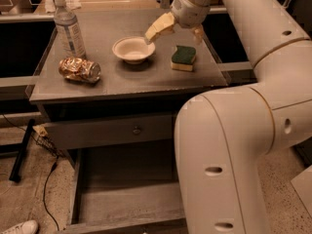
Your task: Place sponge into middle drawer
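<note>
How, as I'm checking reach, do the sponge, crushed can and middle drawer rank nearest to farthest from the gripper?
The gripper hovers open above the cabinet top's back right.
1. Sponge, right, just beneath it.
2. Crushed can, left side.
3. Middle drawer, pulled out below.

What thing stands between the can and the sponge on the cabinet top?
The bowl lies between can and sponge, seen in the camera view. The gripper, open, hovers above the gap between bowl and sponge.

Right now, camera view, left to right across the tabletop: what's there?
Water bottle → bowl → sponge. Crushed can overlaps the bottle, so skipped. The gripper hangs open above the gap between bowl and sponge.
</note>
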